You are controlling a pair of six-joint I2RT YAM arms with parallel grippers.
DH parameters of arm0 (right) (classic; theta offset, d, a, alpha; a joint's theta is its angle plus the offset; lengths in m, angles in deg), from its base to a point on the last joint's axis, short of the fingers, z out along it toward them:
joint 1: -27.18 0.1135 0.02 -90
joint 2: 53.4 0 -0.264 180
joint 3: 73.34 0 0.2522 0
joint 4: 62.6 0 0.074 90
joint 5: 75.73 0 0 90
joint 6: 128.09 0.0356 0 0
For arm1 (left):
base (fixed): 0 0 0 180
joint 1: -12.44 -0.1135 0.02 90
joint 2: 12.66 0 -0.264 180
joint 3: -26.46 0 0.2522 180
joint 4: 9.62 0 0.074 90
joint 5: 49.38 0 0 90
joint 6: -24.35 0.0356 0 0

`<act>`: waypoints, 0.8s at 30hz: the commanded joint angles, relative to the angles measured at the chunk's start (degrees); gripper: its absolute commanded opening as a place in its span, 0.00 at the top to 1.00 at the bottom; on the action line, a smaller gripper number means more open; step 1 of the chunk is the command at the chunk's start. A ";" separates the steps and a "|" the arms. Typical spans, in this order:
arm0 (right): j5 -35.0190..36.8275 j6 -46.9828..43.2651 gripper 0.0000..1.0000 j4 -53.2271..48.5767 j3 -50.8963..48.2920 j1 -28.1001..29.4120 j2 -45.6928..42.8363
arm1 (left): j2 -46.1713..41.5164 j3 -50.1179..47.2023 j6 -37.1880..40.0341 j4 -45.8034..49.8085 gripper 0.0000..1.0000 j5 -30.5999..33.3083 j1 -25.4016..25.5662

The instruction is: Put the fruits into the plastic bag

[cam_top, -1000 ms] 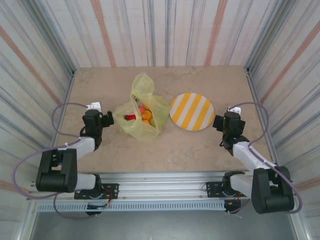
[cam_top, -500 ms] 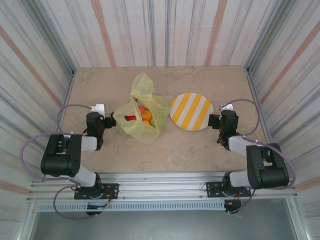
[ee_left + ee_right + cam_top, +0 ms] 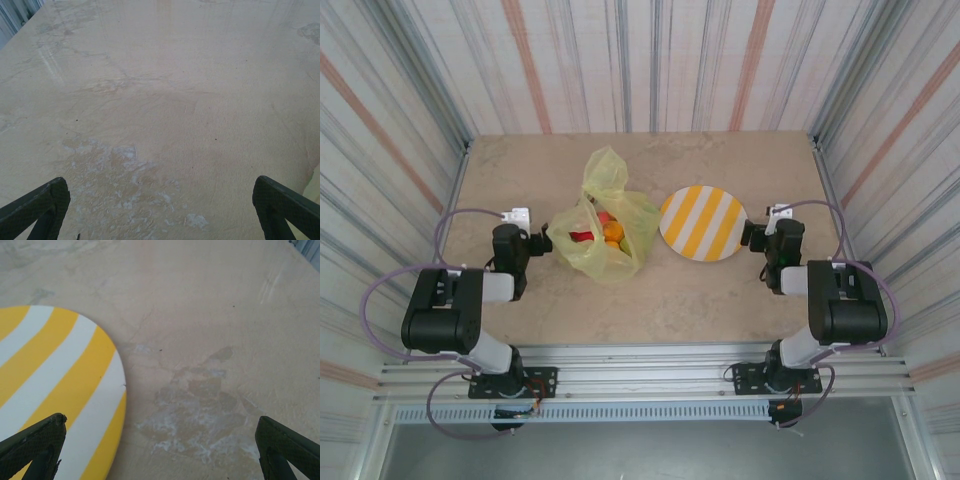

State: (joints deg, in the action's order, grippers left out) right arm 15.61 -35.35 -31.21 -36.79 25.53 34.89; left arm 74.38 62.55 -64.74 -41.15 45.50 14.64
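The plastic bag (image 3: 603, 228), translucent yellow-green, lies left of the table's centre with its handles pointing toward the back. Through it I see several fruits (image 3: 607, 231), red, orange and yellow. My left gripper (image 3: 542, 239) sits low at the bag's left edge, open; in the left wrist view its fingertips (image 3: 36, 209) stand wide apart over bare table, nothing between them (image 3: 160, 215). My right gripper (image 3: 750, 236) rests open at the right rim of the striped plate. In the right wrist view its gap (image 3: 160, 450) holds nothing.
The round yellow-and-white striped plate (image 3: 703, 222) lies right of the bag, bare of fruit; its edge (image 3: 60, 385) reaches under my right gripper's left finger. Corrugated walls close in the table on three sides. The beige tabletop (image 3: 650, 290) has free room in front.
Both arms have folded back toward their bases, the left first, then the right. The grippers stayed low and open near the bag and the plate. Bag and plate have not moved.
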 commanded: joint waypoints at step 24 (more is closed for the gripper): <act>-1.07 2.35 0.01 2.40 -0.11 -0.46 0.14 | -0.69 0.34 1.20 -1.37 0.01 -0.48 -0.37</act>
State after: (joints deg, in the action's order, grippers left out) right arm 15.42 -34.03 -29.90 -36.79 25.27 34.89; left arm 74.38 62.55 -64.72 -41.15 45.50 14.64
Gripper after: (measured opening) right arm 0.991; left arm 0.986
